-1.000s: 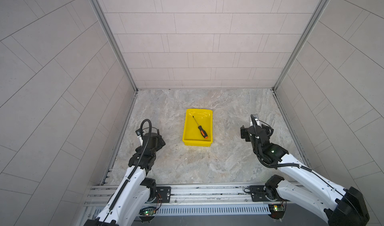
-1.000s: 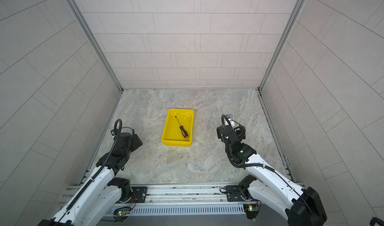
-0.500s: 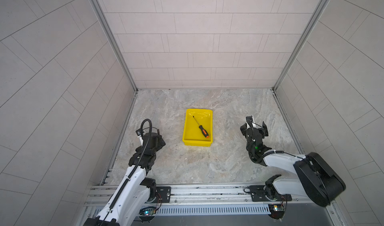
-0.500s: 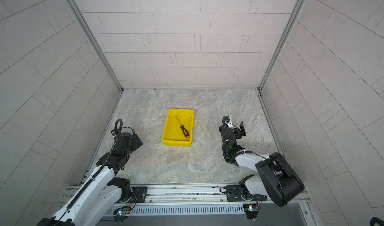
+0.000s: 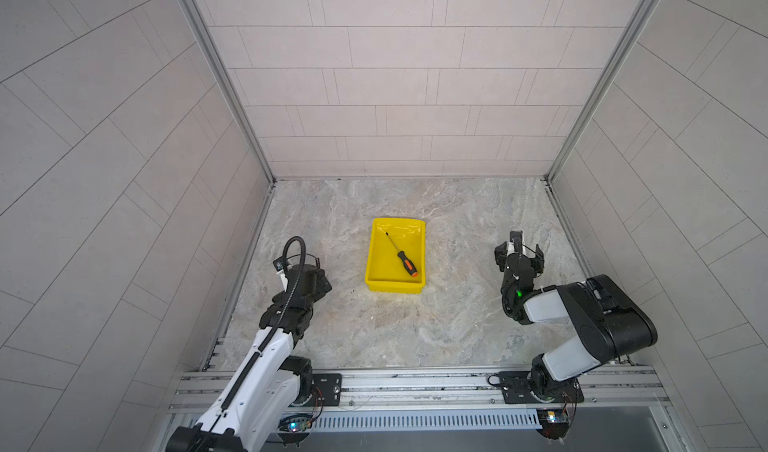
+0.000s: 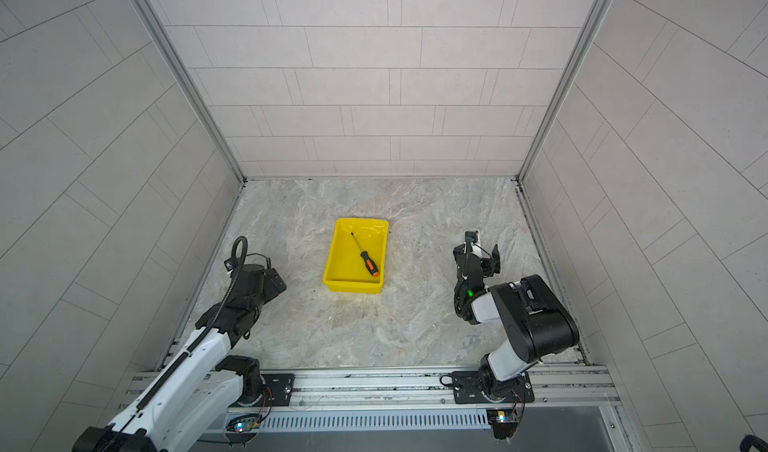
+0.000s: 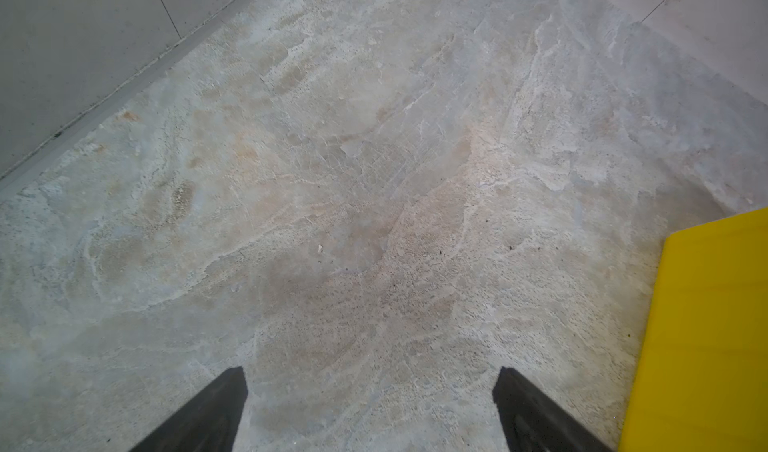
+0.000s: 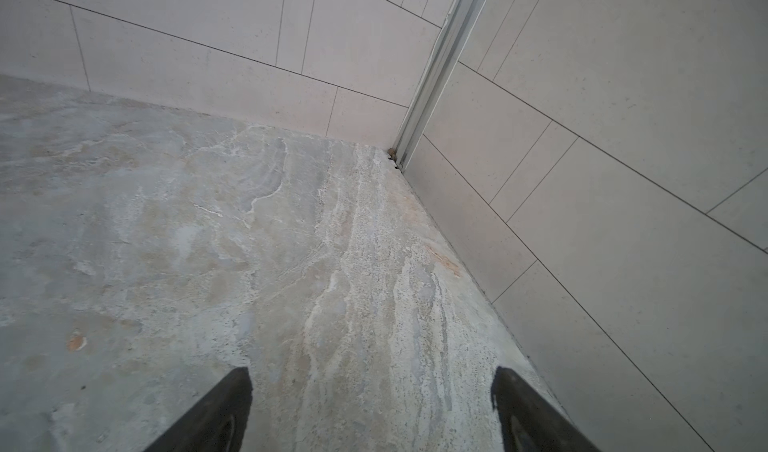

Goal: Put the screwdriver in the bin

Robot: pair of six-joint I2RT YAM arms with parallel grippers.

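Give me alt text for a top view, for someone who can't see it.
A black-and-orange screwdriver lies diagonally inside a yellow bin at the middle of a marbled table. The left gripper and the right gripper sit on either side of the bin, clear of it and holding nothing, between pale tiled walls.

Robot lab booth: tiled panel walls [image 5: 399, 76], stone-look tabletop [image 5: 415, 329], aluminium mounting rail [image 5: 415, 383].

Bin [image 5: 375, 258] glossy yellow plastic; tabletop [image 5: 457, 221] matt, stone-look; walls [image 5: 395, 76] matt tile.
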